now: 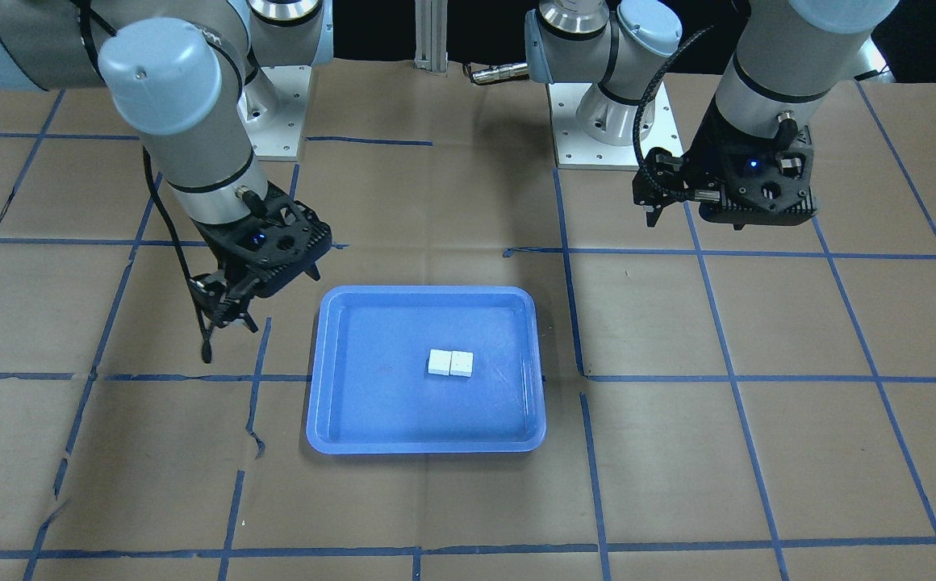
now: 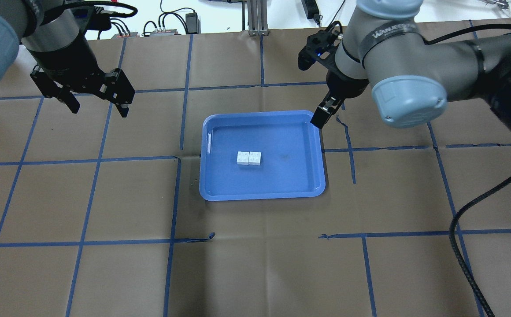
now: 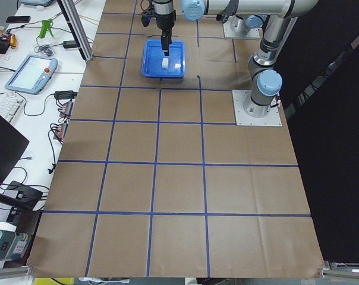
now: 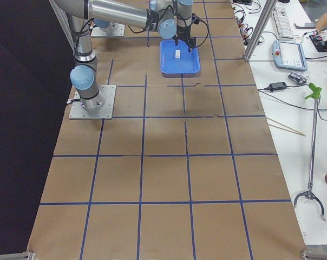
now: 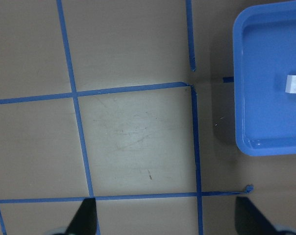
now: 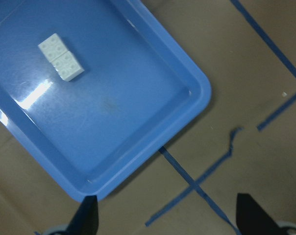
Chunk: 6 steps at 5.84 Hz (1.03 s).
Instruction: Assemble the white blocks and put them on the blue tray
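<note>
On the floor of the blue tray (image 2: 211, 185), near its middle, lie the white blocks (image 2: 249, 158): two of them, touching side by side in a short row with round studs showing on their upper faces. From these views I cannot tell whether they are truly pressed into one piece or merely butted together, though the flush seam suggests a joined pair. One tray, two blocks, two hands; nothing else sits on the taped brown surface (image 2: 255, 264) around the tray. Neither hand holds anything. The left hand (image 2: 100, 111) hangs well apart from the tray, off its side toward the robot's left, fingers spread wide over bare surface. The right hand (image 6: 165, 220) hovers just off one tray corner on the robot's right, its fingers likewise spread, and its wrist view looks down on the blocks. Both stand clear, presumably so the blocks stay undisturbed; the task looks essentially done.
</note>
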Tool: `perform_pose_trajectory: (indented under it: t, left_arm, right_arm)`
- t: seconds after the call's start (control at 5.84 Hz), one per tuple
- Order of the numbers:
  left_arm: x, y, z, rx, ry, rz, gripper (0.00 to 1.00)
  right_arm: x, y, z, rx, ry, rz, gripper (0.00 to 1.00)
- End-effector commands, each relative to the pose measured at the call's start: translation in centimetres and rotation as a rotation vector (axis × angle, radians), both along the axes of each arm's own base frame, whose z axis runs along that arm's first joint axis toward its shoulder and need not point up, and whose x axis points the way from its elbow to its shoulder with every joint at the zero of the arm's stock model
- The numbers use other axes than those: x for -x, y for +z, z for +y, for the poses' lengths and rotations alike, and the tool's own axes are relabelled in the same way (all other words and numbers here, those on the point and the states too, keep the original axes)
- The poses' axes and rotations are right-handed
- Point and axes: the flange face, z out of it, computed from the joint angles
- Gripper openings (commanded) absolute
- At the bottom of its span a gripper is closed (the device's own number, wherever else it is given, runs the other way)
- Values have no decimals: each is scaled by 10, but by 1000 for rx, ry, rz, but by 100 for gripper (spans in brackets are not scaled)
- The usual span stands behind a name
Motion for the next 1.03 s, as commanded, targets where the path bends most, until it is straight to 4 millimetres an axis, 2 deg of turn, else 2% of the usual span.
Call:
perform_pose_trajectory:
  t: [0.0, 0.17, 0.51, 0.68, 0.86]
  left_arm:
    - [0, 0, 0, 0, 0, 0, 99]
    - [-1, 0, 0, 0, 1, 0, 99]
    - [0, 0, 0, 5, 0, 0, 99]
    - [0, 0, 0, 5, 0, 0, 99]
    - [0, 0, 0, 5, 0, 0, 99]
  right_arm:
    - [35, 50, 27, 11, -292, 81, 100]
    - [47, 80, 32, -13, -453, 97, 100]
    - [65, 141, 37, -108, -636, 110, 100]
    - [70, 148, 38, -142, -709, 110, 100]
    - [69, 145, 35, -145, -805, 95, 100]
